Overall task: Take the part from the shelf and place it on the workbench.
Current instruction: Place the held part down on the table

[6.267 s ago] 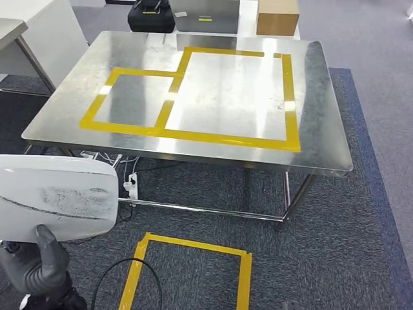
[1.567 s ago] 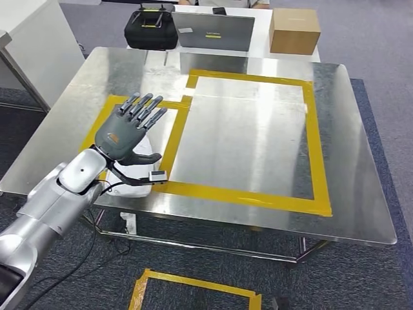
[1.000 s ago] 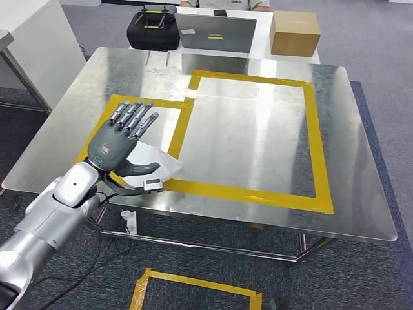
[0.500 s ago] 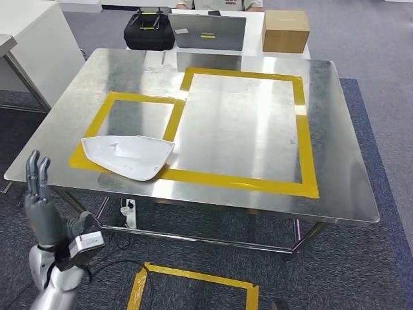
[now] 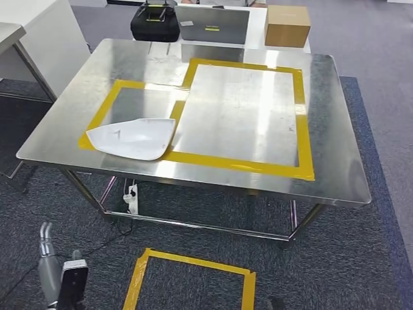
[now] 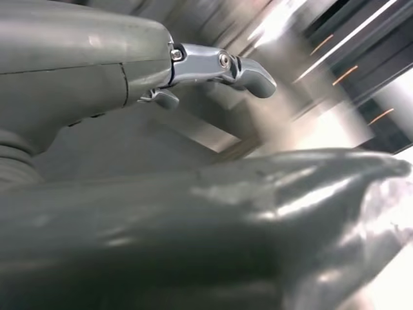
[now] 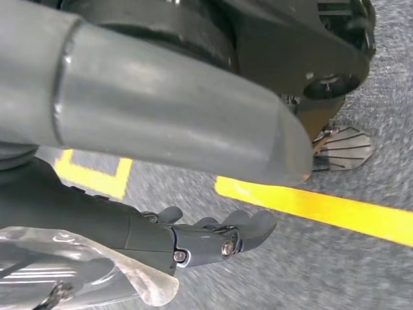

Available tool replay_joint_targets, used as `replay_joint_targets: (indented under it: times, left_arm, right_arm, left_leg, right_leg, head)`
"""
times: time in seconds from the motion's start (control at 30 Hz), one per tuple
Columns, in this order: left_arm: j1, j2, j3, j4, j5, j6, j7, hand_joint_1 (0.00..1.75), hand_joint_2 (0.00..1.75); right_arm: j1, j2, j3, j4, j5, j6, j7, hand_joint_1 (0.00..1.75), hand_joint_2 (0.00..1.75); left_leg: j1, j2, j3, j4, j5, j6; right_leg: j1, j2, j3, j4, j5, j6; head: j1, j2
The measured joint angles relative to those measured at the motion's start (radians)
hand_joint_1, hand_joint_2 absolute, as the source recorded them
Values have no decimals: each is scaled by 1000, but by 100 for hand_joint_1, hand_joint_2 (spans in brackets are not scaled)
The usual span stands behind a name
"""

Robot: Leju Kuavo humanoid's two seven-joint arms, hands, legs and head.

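The part (image 5: 131,137) is a white, flat, curved shell. It lies alone on the steel workbench (image 5: 331,129), across the near side of the small yellow taped rectangle (image 5: 104,106) and touching its tape. My left hand (image 5: 48,265) hangs low over the carpet, well below and in front of the bench, fingers straight and apart, holding nothing. The left wrist view is blurred and shows that hand (image 6: 204,213) with its thumb and one finger (image 6: 219,64) spread. My right hand (image 7: 219,242) hangs over the grey carpet with its fingers extended and nothing in them.
A larger yellow taped rectangle (image 5: 302,123) covers the bench's middle and right. Behind the bench stand a black case (image 5: 155,22), a grey laptop (image 5: 211,24) and a cardboard box (image 5: 287,26). A white desk (image 5: 44,39) stands left. A taped square (image 5: 195,278) marks the floor.
My left hand let go of the white part on the bench, then drew back and dropped to the lower left. The part stays put; the camera has shifted a little.
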Motion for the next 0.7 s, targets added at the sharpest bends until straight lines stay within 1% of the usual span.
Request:
replay_joint_targets:
  times: [0.03, 0.07, 0.1, 0.13, 0.17, 0.2, 0.23, 0.27, 0.3, 0.33, 0.37, 0.4, 0.43, 0.47, 0.5, 0.53, 0.57, 0.6, 0.63, 0.67, 0.7]
  left_arm:
    - [-28, 4, 18, 104, 19, -9, -19, 0, 0]
    - [-55, 8, 37, 211, 38, -20, -41, 0, 0]
    - [-78, 13, 55, 309, 52, -31, -58, 0, 0]
    - [-98, 18, 69, 393, 57, -43, -64, 0, 0]
    - [-116, 23, 79, 473, 58, -56, -56, 0, 0]
    - [-133, 27, 86, 546, 53, -72, -38, 0, 0]
    - [-147, 31, 90, 611, 46, -88, -11, 0, 0]
    - [-159, 34, 92, 671, 38, -104, 17, 0, 0]
    - [-168, 36, 93, 719, 30, -119, 44, 0, 0]
    - [-176, 37, 93, 759, 23, -133, 69, 0, 0]
    - [-181, 38, 93, 793, 18, -146, 91, 0, 0]
    - [-185, 39, 93, 822, 14, -155, 108, 0, 0]
    - [-187, 40, 93, 848, 11, -163, 121, 0, 0]
    - [-189, 41, 93, 870, 9, -167, 130, 0, 0]
    - [-190, 43, 93, 889, 6, -173, 140, 0, 0]
    - [-190, 44, 93, 905, 3, -179, 153, 0, 0]
    - [-191, 44, 93, 919, -1, -188, 169, 0, 0]
    - [-191, 45, 93, 930, -6, -200, 187, 0, 0]
    - [-191, 45, 92, 940, -10, -212, 205, 0, 0]
    - [-190, 45, 92, 949, -14, -223, 223, 0, 0]
    - [-190, 45, 91, 957, -19, -232, 236, 0, 0]
  right_arm:
    - [0, 3, 9, 0, 22, -7, -13, 0, 0]
    - [-1, 6, 19, 0, 43, -15, -23, 0, 0]
    - [-1, 9, 29, 0, 60, -24, -29, 0, 0]
    - [-1, 12, 40, 0, 77, -32, -32, 0, 0]
    - [-1, 13, 51, 0, 95, -40, -34, 0, 0]
    - [-1, 14, 64, 0, 116, -48, -37, 0, 0]
    - [-1, 14, 78, 0, 136, -58, -40, 0, 0]
    - [-3, 14, 93, 0, 155, -67, -43, 0, 0]
    - [-5, 14, 106, 0, 168, -75, -47, 0, 0]
    - [-7, 14, 118, 0, 177, -82, -51, 0, 0]
    - [-10, 14, 128, -1, 185, -87, -53, 0, 0]
    - [-12, 13, 136, -1, 190, -90, -56, 0, 0]
    - [-14, 13, 144, -1, 194, -92, -57, 0, 0]
    - [-14, 14, 150, 0, 197, -93, -58, 0, 0]
    - [-15, 14, 155, 0, 197, -92, -58, 0, 0]
    - [-15, 14, 159, 0, 197, -90, -57, 0, 0]
    - [-14, 14, 162, 1, 197, -85, -54, 0, 0]
    - [-15, 13, 164, 1, 195, -77, -51, 0, 0]
    - [-14, 13, 165, 1, 192, -66, -48, 0, 0]
    - [-14, 13, 166, 1, 189, -55, -46, 0, 0]
    - [-14, 13, 166, 1, 185, -46, -44, 0, 0]
  left_leg:
    - [2, 2, -10, -5, 13, 7]
    - [5, 4, -23, -9, 27, 12]
    - [4, 5, -38, -8, 38, 16]
    - [5, 6, -55, -7, 50, 17]
    - [5, 7, -72, -5, 63, 16]
    - [5, 8, -90, -2, 74, 14]
    - [6, 8, -108, 2, 85, 11]
    - [7, 9, -126, 8, 95, 7]
    - [8, 9, -140, 16, 103, 3]
    - [7, 9, -154, 26, 110, -2]
    - [7, 9, -164, 35, 116, -7]
    - [6, 9, -171, 42, 124, -12]
    - [6, 9, -175, 45, 132, -18]
    - [7, 8, -177, 46, 139, -24]
    - [10, 7, -181, 50, 133, -30]
    - [12, 5, -186, 65, 108, -36]
    - [13, 4, -195, 99, 62, -41]
    - [15, 3, -205, 152, 4, -46]
    - [15, 3, -213, 217, -48, -49]
    - [16, 3, -217, 278, -79, -51]
    - [16, 3, -213, 320, -83, -51]
  right_leg:
    - [-1, 2, -11, 19, -28, 5]
    - [-2, 5, -25, 57, -74, 9]
    - [-3, 7, -42, 112, -127, 12]
    - [-4, 8, -58, 175, -171, 15]
    - [-4, 8, -65, 232, -192, 18]
    - [-5, 7, -60, 265, -186, 21]
    - [-6, 7, -41, 267, -160, 23]
    - [-7, 7, -3, 233, -127, 25]
    - [-8, 8, 49, 170, -105, 26]
    - [-9, 8, 109, 91, -101, 27]
    - [-9, 10, 155, 22, -111, 22]
    - [-7, 11, 183, -23, -126, 17]
    - [-4, 12, 192, -44, -134, 10]
    - [-4, 11, 184, -45, -133, 0]
    - [-4, 8, 175, -43, -126, -8]
    - [-5, 6, 167, -42, -117, -17]
    - [-6, 3, 155, -42, -106, -25]
    - [-5, 1, 142, -41, -95, -30]
    - [-3, 0, 129, -41, -83, -33]
    - [-2, 0, 116, -39, -72, -34]
    - [0, -1, 102, -35, -61, -34]
  head:
    - [1, 0]
    - [2, 0]
    - [3, 0]
    - [5, 0]
    - [4, 0]
    - [4, 0]
    - [4, 0]
    - [4, 0]
    - [4, 0]
    - [5, 0]
    - [6, 0]
    - [7, 0]
    - [8, 0]
    - [8, 0]
    - [8, 0]
    - [6, 0]
    - [5, 0]
    - [3, 0]
    - [2, 0]
    - [1, 0]
    - [1, 0]
